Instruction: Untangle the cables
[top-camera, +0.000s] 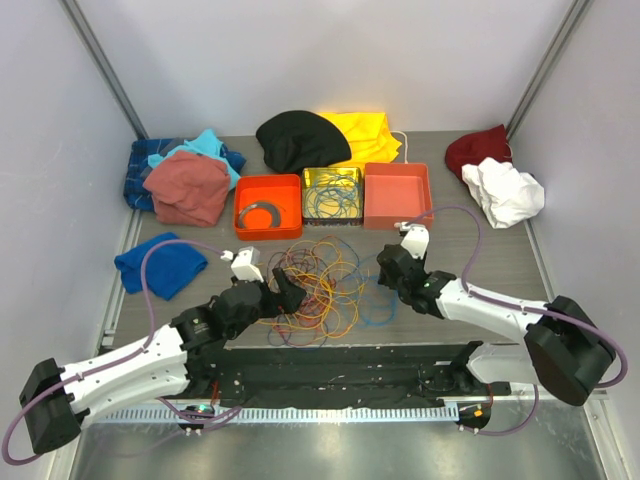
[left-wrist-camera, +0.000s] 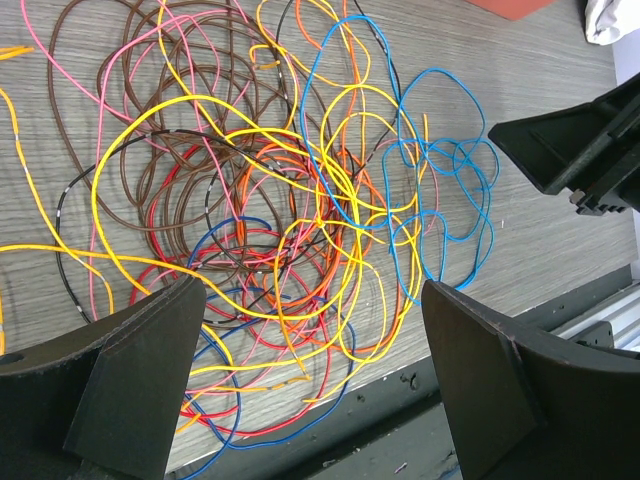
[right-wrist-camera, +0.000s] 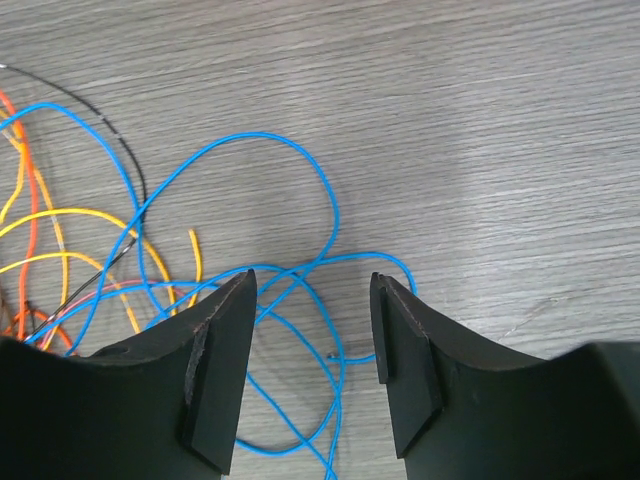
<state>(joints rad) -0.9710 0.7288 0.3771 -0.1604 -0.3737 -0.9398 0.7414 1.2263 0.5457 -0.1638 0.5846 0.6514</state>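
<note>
The cables (top-camera: 320, 288) lie in a loose tangle of yellow, orange, red, brown, pink and blue loops on the wooden table between my two arms. My left gripper (top-camera: 291, 296) hangs over the tangle's near-left side. In the left wrist view the gripper (left-wrist-camera: 312, 290) is wide open above the cables (left-wrist-camera: 270, 200), with nothing between its fingers (left-wrist-camera: 140, 380). My right gripper (top-camera: 386, 263) is at the tangle's right side. In the right wrist view the gripper (right-wrist-camera: 312, 280) is open, with a light blue cable (right-wrist-camera: 327, 185) lying slack on the table under the gap.
Behind the tangle stand an orange bin (top-camera: 243, 222) holding a grey coiled ring (top-camera: 262, 212), a tin (top-camera: 306, 180) holding more wires, and another orange bin (top-camera: 397, 195). Clothes lie around the back and sides, with a blue cloth (top-camera: 160, 262) at the left. A dark rail (top-camera: 350, 360) runs along the near edge.
</note>
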